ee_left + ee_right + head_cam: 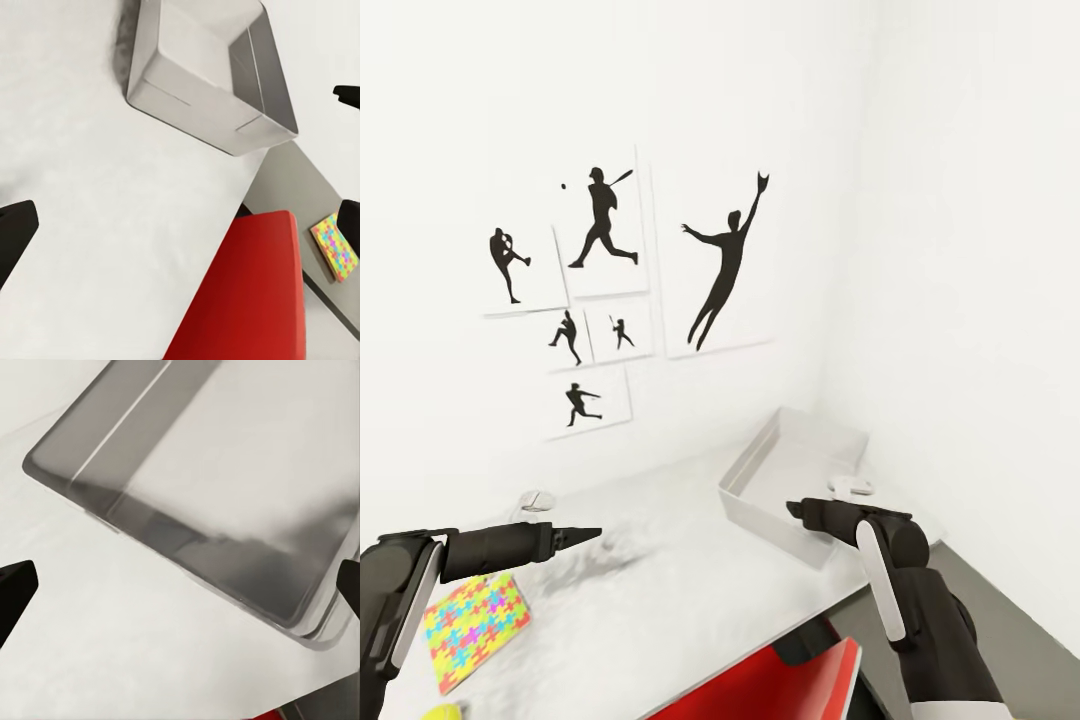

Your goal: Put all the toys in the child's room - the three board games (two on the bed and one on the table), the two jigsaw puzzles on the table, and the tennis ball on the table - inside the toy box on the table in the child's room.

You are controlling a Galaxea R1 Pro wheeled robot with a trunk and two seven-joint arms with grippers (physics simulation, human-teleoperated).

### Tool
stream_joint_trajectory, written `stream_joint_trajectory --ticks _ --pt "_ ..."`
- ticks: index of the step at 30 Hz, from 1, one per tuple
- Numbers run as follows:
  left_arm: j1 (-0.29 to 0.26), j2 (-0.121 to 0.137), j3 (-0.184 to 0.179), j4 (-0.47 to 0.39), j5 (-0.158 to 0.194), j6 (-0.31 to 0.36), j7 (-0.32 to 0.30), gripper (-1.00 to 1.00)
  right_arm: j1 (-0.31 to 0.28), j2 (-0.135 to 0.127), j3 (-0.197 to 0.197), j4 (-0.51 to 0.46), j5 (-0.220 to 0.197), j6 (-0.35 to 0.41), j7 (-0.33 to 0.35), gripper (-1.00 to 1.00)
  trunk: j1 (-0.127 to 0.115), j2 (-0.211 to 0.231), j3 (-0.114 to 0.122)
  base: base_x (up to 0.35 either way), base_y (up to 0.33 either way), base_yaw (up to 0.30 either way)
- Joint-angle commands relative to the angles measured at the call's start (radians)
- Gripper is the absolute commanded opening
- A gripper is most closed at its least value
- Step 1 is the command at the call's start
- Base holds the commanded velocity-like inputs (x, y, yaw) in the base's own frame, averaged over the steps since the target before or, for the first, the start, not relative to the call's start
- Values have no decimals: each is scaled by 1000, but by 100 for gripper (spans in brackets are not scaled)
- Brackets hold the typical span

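Ahead of the right hand (pixel 796 509), its fingers apart, sits the light grey rectangular toy box (pixel 225 547), its far end cut off; the left hand (pixel 592 534) hovers likewise spread, a multicoloured jigsaw puzzle board (pixel 475 620) beneath its arm.

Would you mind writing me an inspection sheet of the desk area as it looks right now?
Surface: white-grey table, mostly bare between the two arms.
Job's things: grey toy box near the wall corner, looks empty; one jigsaw puzzle flat by the left arm; tennis ball cut off by the picture's lower edge; a second colourful puzzle shows in the left wrist view, where it rests I cannot tell.
Clutter: two small white items and on the table, too small to identify.
Grippers: left gripper and right gripper both open, holding nothing.
Cables: nothing seen.
Surroundings: red chair at the table's edge; baseball silhouette pictures on the white wall.
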Motion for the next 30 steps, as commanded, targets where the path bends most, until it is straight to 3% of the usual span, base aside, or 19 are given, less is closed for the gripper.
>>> stream_joint_trajectory --ticks 1,30 --pt "-1 0 1 0 0 9 -3 100 -1 1 -2 -1 -3 4 1 100 1 -2 -2 101 -45 0" --pt "-1 -3 -5 1 1 8 -2 100 -1 0 -3 -3 -3 2 1 100 1 -2 -2 12 -7 0"
